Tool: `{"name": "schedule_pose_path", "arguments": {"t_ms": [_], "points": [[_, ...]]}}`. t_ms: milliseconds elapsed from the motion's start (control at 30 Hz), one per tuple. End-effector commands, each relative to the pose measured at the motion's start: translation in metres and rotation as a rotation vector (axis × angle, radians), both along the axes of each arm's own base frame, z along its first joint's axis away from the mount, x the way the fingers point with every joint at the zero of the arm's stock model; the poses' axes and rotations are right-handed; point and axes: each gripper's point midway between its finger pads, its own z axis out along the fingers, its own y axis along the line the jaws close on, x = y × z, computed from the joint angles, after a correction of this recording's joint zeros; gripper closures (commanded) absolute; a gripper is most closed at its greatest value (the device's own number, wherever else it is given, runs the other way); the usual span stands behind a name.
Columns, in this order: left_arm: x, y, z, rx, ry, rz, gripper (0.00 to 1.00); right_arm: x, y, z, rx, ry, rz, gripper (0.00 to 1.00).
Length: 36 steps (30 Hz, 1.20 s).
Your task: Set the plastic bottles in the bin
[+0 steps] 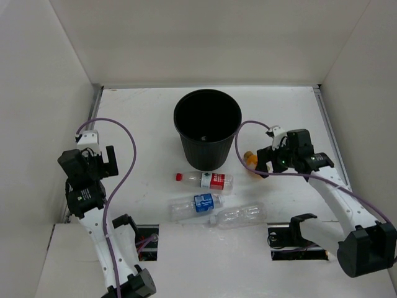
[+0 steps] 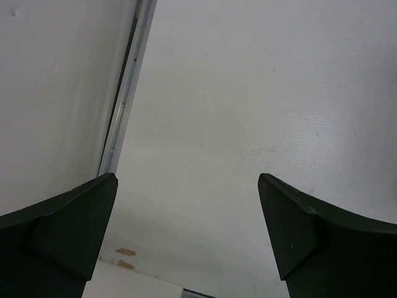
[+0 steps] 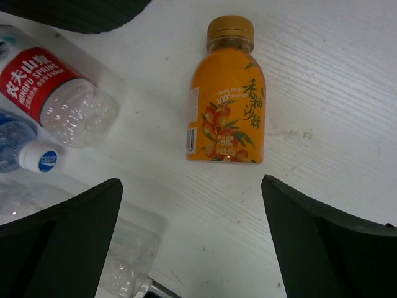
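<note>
The black bin (image 1: 178,119) stands upright at the table's middle back. Four bottles lie on the table in front of it: the orange bottle (image 1: 251,160) to the bin's right, the red-capped red-label bottle (image 1: 208,180), the blue-label bottle (image 1: 195,205) and the unlabelled clear one (image 1: 239,215). My right gripper (image 1: 267,162) is open and hovers just right of the orange bottle; in the right wrist view the orange bottle (image 3: 226,99) lies ahead of the open jaws (image 3: 191,183), cap away. My left gripper (image 1: 105,160) is open and empty at the far left, over bare table (image 2: 186,180).
White walls enclose the table on three sides. A metal strip (image 2: 124,93) runs along the left wall. In the right wrist view the red-label bottle (image 3: 56,93), the blue-label bottle's cap (image 3: 40,158), the unlabelled bottle (image 3: 124,248) and the bin's edge (image 3: 74,12) lie left of the jaws.
</note>
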Motion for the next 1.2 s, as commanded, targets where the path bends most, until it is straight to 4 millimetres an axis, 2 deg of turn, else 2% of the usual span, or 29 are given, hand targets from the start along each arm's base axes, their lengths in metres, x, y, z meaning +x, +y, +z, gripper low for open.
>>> {"name": "schedule_pose_path", "arguments": {"t_ms": [0,267,533,667,733,800,933,1000,1067,1167], "points": [[0.003,-0.002,0.018,0.024,-0.041,-0.023,0.0,0.021,0.0,-0.001,-0.037,-0.078,-0.002,0.0],[-0.003,-0.005,0.023,0.042,-0.05,-0.03,0.0,0.049,-0.006,-0.017,-0.137,-0.073,-0.005,0.0],[-0.01,-0.006,0.024,0.068,-0.046,-0.035,0.0,0.061,0.005,-0.044,-0.201,0.016,0.042,0.11],[-0.013,-0.006,0.026,0.085,-0.045,-0.039,0.0,0.064,0.001,-0.063,-0.248,0.084,0.039,0.13],[-0.015,-0.006,0.026,0.09,-0.042,-0.04,0.0,0.066,0.0,-0.065,-0.256,0.086,0.035,0.16],[-0.016,-0.007,0.026,0.097,-0.041,-0.042,0.0,0.067,-0.001,-0.066,-0.26,0.081,0.033,0.25],[-0.017,-0.007,0.023,0.096,-0.035,-0.044,0.0,0.068,-0.007,-0.07,-0.289,0.087,0.027,0.62],[-0.017,-0.007,0.023,0.096,-0.035,-0.044,0.0,0.068,-0.007,-0.066,-0.288,0.079,0.027,0.74],[-0.017,-0.007,0.023,0.096,-0.035,-0.044,0.0,0.068,-0.009,-0.056,-0.289,0.058,0.029,0.79],[-0.017,-0.007,0.023,0.097,-0.033,-0.045,0.0,0.069,-0.01,-0.027,-0.285,0.0,0.041,0.88]]}}
